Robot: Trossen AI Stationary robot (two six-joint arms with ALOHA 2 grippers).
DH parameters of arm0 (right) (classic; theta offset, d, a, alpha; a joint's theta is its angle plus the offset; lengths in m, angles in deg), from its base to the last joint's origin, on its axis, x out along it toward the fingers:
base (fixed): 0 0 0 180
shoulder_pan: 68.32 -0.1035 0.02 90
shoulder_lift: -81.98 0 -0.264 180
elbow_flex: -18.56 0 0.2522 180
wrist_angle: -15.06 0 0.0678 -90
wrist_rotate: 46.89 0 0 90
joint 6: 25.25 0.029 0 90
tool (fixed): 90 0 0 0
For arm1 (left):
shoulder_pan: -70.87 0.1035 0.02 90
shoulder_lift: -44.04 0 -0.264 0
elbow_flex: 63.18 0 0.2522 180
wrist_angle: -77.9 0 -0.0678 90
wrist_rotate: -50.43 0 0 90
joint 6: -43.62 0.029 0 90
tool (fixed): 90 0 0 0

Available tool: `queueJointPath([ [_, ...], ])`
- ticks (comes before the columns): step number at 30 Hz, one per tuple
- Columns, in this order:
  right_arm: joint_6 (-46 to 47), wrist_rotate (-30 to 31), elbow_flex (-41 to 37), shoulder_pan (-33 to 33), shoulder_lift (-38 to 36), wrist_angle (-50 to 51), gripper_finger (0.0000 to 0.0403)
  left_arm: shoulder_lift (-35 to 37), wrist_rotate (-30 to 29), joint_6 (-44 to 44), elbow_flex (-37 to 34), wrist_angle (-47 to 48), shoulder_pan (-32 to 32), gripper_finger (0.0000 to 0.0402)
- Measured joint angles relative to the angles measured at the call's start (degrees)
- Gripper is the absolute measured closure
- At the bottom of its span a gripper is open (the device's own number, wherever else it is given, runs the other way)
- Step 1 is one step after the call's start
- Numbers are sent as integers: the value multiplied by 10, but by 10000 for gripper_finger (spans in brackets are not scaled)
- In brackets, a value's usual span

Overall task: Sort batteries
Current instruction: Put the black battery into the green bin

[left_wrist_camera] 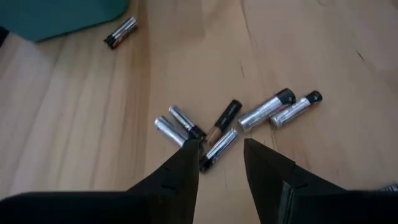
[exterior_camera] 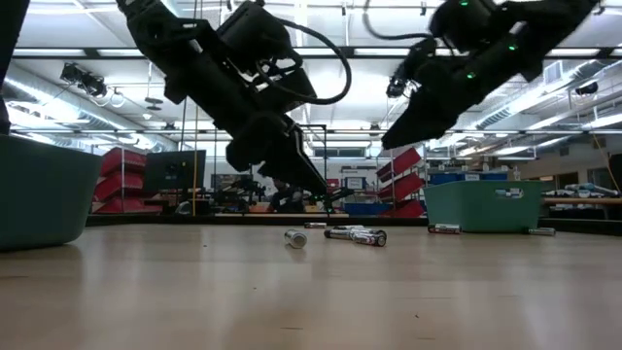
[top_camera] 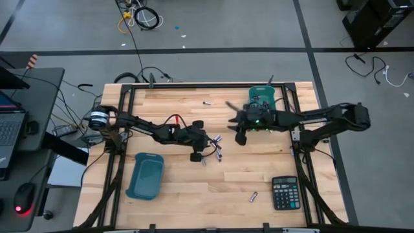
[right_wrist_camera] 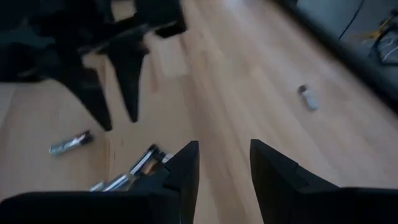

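Note:
Several small silver-and-black batteries (left_wrist_camera: 219,147) lie loose in a cluster (top_camera: 216,150) on the wooden table's middle. My left gripper (left_wrist_camera: 221,152) hovers just above that cluster, open, with nothing between its fingers; the low view shows its tips (exterior_camera: 323,197) clear of the tabletop. My right gripper (top_camera: 238,127) hangs open higher up, on the far right side of the cluster, and holds nothing (right_wrist_camera: 224,155). Single batteries lie apart: one near the calculator (top_camera: 253,196), one toward the far edge (top_camera: 207,102), one beside the far bin (left_wrist_camera: 120,32).
A teal bin (top_camera: 145,175) stands at the near left, and a second teal bin (top_camera: 262,98) at the far right, under the right arm. A black calculator (top_camera: 285,193) lies at the near right. The black frame rails (top_camera: 194,85) border the table.

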Motion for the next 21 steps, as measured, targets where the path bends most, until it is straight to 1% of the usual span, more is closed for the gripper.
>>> queueJointPath([
  [2, 1, -8, 21, -16, 24, 35, 286, -6, 0, 0, 0, -3, 0, 279],
  [4, 9, -10, 34, -30, 47, 41, 297, -9, 1, -1, 0, -8, -1, 285],
  [10, 40, -12, 35, -70, 105, 46, 337, -24, 3, -16, 1, -43, -5, 303],
  [16, 54, -13, 35, -100, 177, -32, 375, -32, 3, -16, 0, -32, -5, 311],
  [21, 51, -2, 35, -111, 210, -58, 391, -47, 2, -17, 0, -36, -5, 312],
])
